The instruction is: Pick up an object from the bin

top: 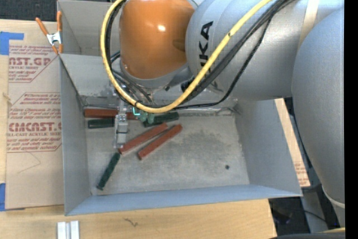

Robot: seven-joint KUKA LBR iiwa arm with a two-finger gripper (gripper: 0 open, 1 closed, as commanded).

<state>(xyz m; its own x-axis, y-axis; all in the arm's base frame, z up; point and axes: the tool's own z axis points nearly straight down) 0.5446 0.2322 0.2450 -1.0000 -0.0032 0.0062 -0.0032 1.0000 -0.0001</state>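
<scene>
My gripper (pixel 121 132) hangs below the orange wrist cover in the left half of the bin. Its tip comes down at the left end of two reddish-brown sticks (pixel 152 139) that lie side by side, slanting up to the right. A dark green stick (pixel 109 170) lies just below the gripper, pointing toward the bin's front left corner. To the gripper's left, by the back wall, lie a reddish-brown stick (pixel 100 113) and a shorter dark green one (pixel 100 124). Another dark green piece (pixel 159 118) lies partly hidden under the wrist.
The arm and its orange cover hide the back middle of the bin. A small dark speck (pixel 226 166) lies on the floor to the right. Bare grey floor stretches across the right half and the front.
</scene>
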